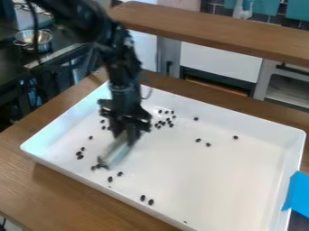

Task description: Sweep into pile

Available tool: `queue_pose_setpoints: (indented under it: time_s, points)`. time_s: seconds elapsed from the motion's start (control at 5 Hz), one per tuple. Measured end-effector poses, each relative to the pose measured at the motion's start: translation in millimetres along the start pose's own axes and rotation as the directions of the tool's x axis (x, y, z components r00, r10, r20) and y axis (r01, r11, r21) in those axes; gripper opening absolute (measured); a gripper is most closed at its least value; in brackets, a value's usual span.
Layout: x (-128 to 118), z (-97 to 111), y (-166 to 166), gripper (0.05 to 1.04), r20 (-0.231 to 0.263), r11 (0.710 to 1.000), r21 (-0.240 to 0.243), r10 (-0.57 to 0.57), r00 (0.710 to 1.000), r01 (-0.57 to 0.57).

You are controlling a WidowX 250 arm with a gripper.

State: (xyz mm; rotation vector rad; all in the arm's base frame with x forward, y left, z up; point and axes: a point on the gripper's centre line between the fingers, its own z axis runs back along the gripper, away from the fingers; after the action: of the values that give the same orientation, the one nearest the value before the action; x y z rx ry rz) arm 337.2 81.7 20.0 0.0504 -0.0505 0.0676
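In the camera view, a brown wooden table [66,191] carries a large, white, rectangular tray with raised sides [199,180], set at a slant. The black two-finger gripper [131,128] hangs over the tray's left half, its fingers closed on a pale, flat sweeping tool [118,151] that tilts down toward the lower left. Small, dark, oval beans [171,125] lie scattered: a loose cluster right of the gripper, a few near the tray's centre right, others around the tool's lower end and along the near side. Bright blue tape [297,191] covers part of the tray's right edge. Behind, a long brown wooden shelf [199,31] crosses the upper right above white panels [220,61]; a shiny metal bowl [34,37] sits upper left.
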Motion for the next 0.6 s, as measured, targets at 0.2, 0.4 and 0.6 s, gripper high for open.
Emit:
queue_pose_setpoints:
  time_s: [0.2,0.4,0.6]
  points:
    - [-8.4,3.3,32.5,0.364,-0.043,0.999,0.021,-0.024,0.999,0.024]
    - [-18.7,6.2,48.3,0.364,-0.090,0.999,-0.002,-0.041,0.995,0.041]
    - [-18.7,16.8,29.7,0.364,-0.051,0.997,-0.070,-0.032,0.998,0.028]
